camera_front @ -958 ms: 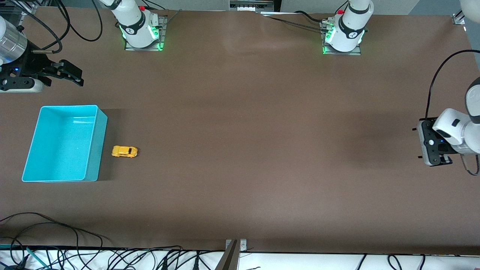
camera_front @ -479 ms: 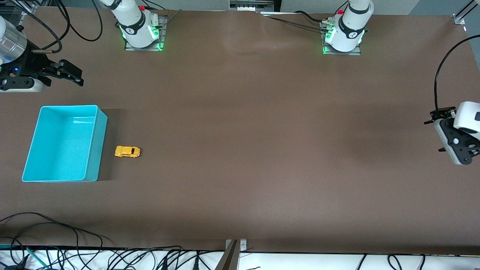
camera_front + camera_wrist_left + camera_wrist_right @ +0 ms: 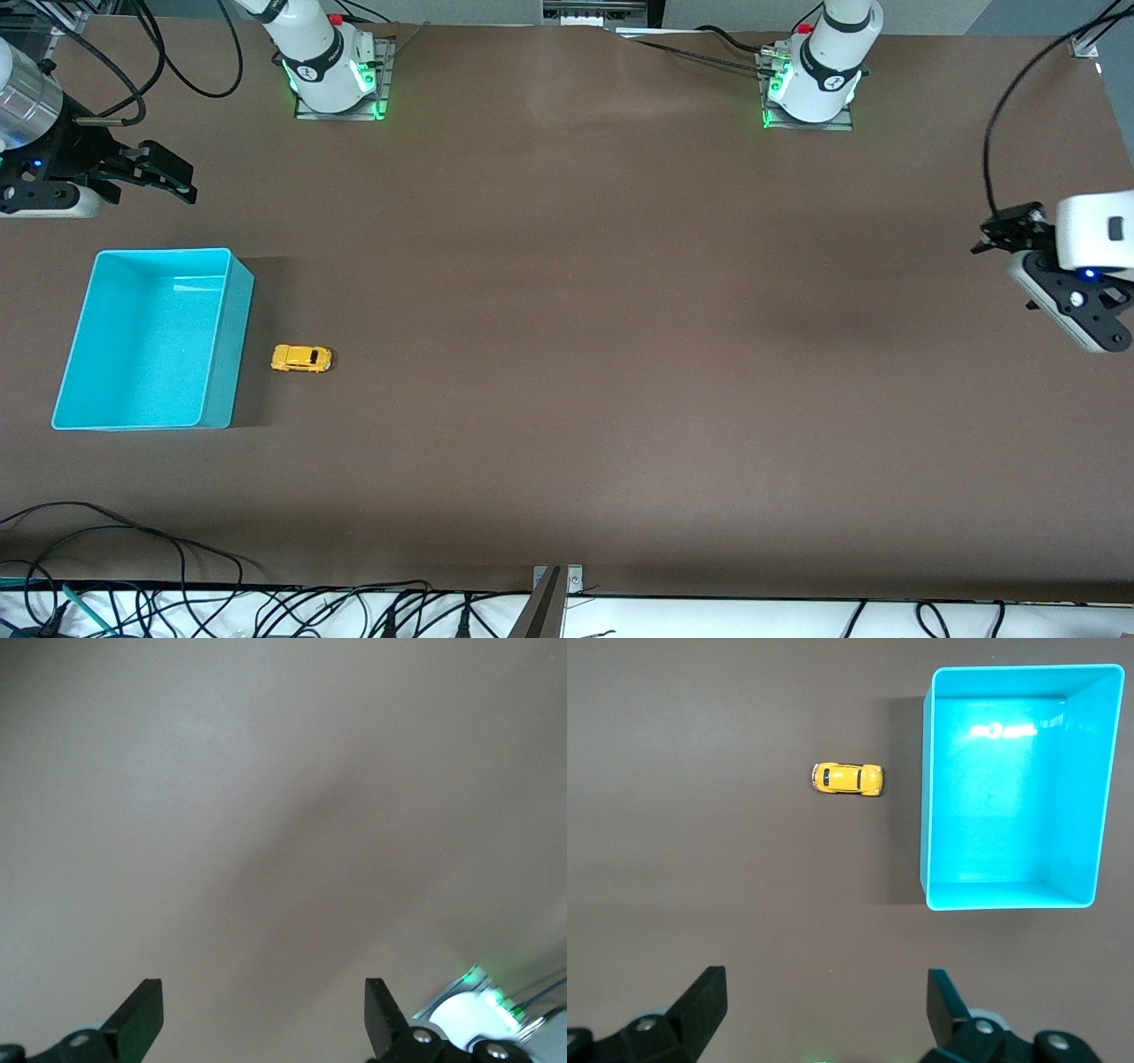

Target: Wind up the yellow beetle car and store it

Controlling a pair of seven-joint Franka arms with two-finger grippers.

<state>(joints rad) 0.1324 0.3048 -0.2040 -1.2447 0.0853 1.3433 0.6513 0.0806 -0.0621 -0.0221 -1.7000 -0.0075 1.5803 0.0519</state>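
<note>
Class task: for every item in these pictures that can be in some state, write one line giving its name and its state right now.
yellow beetle car: upright on its wheels on the table, beside the teal bin, not held.
teal bin: open-topped, upright, nothing inside.
right gripper: open, holding nothing, in the air at the right arm's end of the table.
left gripper: open, holding nothing, over bare table at the left arm's end.

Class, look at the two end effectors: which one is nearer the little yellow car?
The right end effector, open over the table's edge above the teal bin. The left end effector, also open, hangs at the table's other end from the yellow car.
</note>
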